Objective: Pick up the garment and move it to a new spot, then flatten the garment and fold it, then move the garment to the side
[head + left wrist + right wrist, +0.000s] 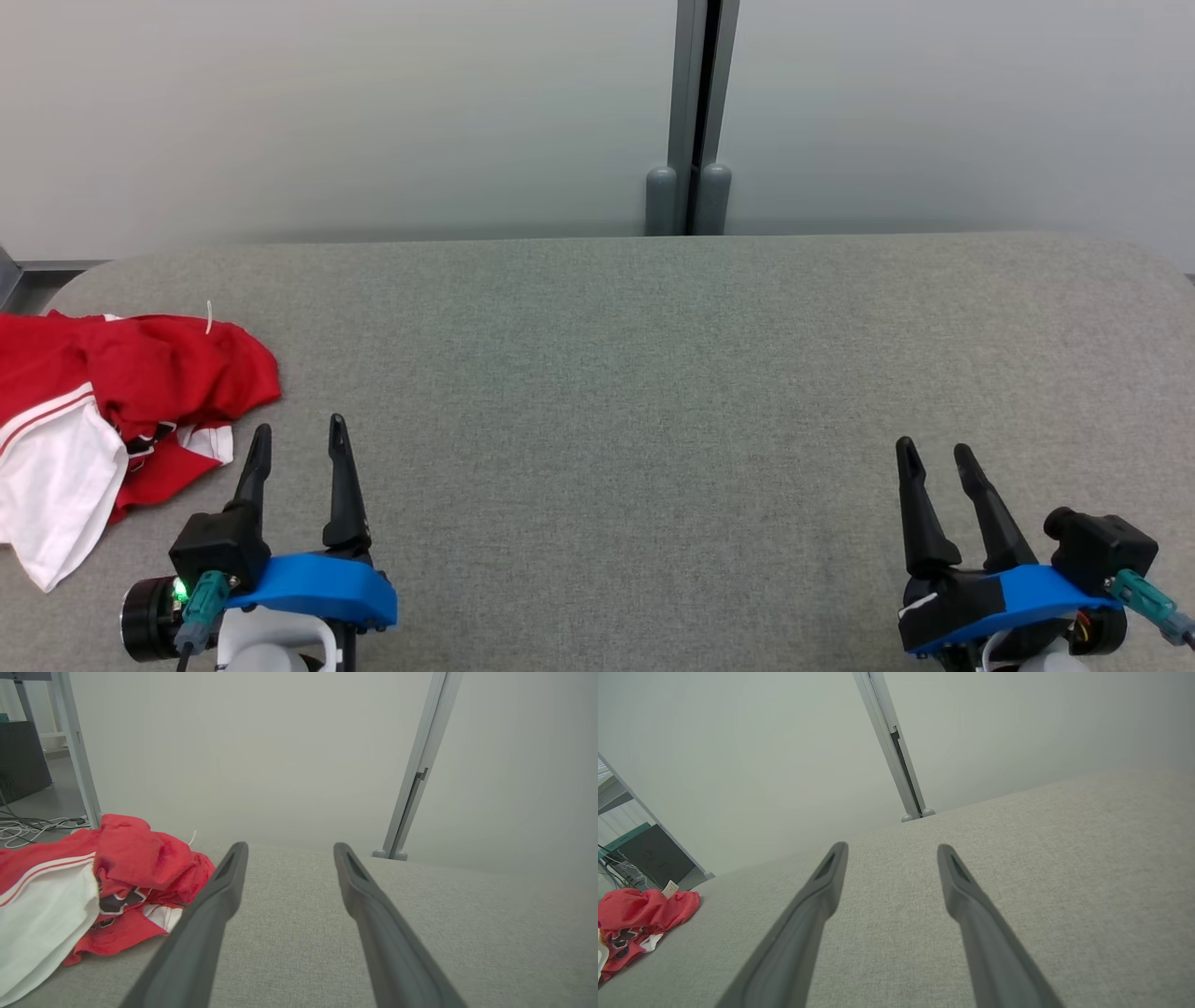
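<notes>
Currently | garment [140, 383]: red-and-white, crumpled, at tabletop's [607, 373] left edge | left gripper [299, 426]: fingers apart, holding nothing, just beside garment | right gripper [934, 448]: fingers apart, holding nothing, well apart from garment, lower right

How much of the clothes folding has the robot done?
Nothing looks done yet: the red and white garment lies crumpled at the left edge of the table. Nothing is in hand: the left gripper and right gripper are open and empty. Picking up, flattening, folding and setting aside are left.
</notes>
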